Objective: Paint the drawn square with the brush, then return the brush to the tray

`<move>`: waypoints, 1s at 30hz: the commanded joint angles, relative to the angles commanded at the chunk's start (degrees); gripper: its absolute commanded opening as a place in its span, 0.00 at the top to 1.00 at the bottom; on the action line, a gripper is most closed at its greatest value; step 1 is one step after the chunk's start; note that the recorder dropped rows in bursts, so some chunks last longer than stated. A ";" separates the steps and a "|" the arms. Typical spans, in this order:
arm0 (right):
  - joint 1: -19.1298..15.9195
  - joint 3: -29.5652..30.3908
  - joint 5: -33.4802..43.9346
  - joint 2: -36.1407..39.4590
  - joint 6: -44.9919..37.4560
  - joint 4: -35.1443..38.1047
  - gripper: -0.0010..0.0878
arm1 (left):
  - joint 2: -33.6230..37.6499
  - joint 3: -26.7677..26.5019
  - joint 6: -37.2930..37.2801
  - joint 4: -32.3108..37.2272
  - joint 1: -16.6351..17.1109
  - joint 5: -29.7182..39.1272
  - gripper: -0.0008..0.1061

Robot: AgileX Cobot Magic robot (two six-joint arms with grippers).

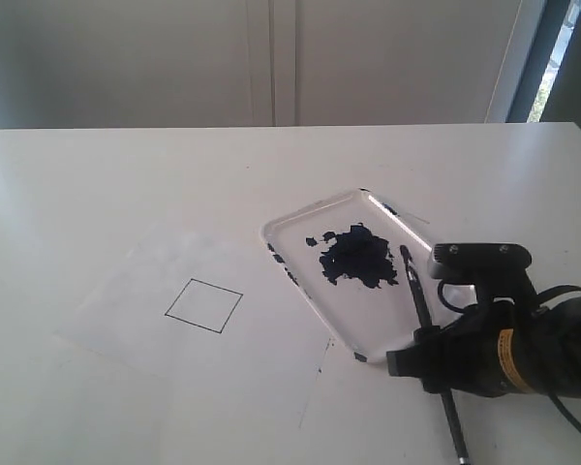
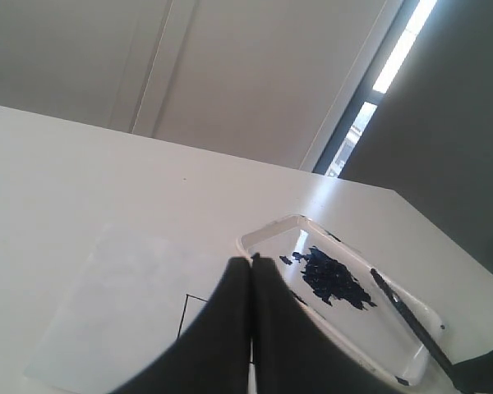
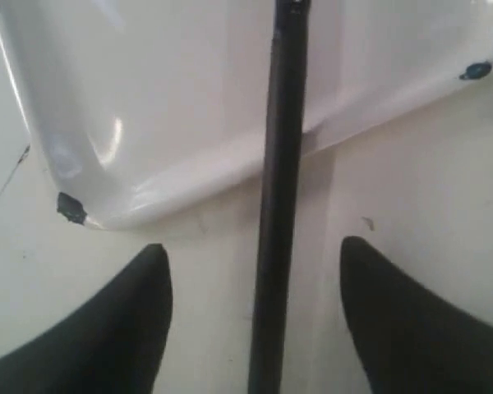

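Observation:
The drawn square (image 1: 204, 305) is a blank black outline on a white sheet (image 1: 126, 310); in the left wrist view only one corner of the square (image 2: 183, 316) shows beside the fingers. The tray (image 1: 300, 221) holds a dark blue blotch (image 1: 353, 257). The brush (image 1: 418, 295) lies with its tip in the tray and its handle running over the rim onto the table. My right gripper (image 3: 255, 245) is open low over the table, one finger on each side of the brush handle (image 3: 279, 164), not touching it, just outside the tray's corner (image 3: 148, 107). My left gripper (image 2: 252, 259) is shut and empty.
The white table (image 1: 97, 184) extends wide around sheet and tray. A thin dark line (image 1: 315, 387) is marked on the table near the tray's front corner. The right arm's dark body (image 1: 504, 354) covers the brush's middle. A wall and window stand behind the table.

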 joint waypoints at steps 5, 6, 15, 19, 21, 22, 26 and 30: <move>0.00 1.76 -5.38 -7.45 2.81 0.00 0.33 | 0.00 0.00 0.00 0.00 0.00 0.00 0.99; 0.00 2.45 -5.67 -8.75 3.78 0.00 0.33 | 0.00 0.00 0.00 0.00 0.00 0.00 0.99; 0.00 10.57 -3.70 -14.54 6.11 2.86 0.34 | 0.00 0.00 0.00 0.00 0.00 0.00 0.99; 0.00 11.64 2.09 -11.62 6.11 3.93 0.35 | 0.00 0.00 0.00 0.00 0.00 0.00 0.99; 0.00 11.52 2.80 -10.10 6.11 4.73 0.38 | 0.00 0.00 0.00 0.00 0.00 0.00 0.99; 0.00 11.52 4.16 -9.17 6.11 5.35 0.40 | 0.00 0.00 0.00 0.00 0.00 0.00 0.99; 0.00 11.42 8.73 -4.57 6.11 8.29 0.54 | 0.00 0.00 0.00 0.00 0.00 0.00 0.99; 0.00 10.55 10.18 2.18 6.11 9.11 0.63 | 0.00 0.00 0.00 0.00 0.00 0.00 0.99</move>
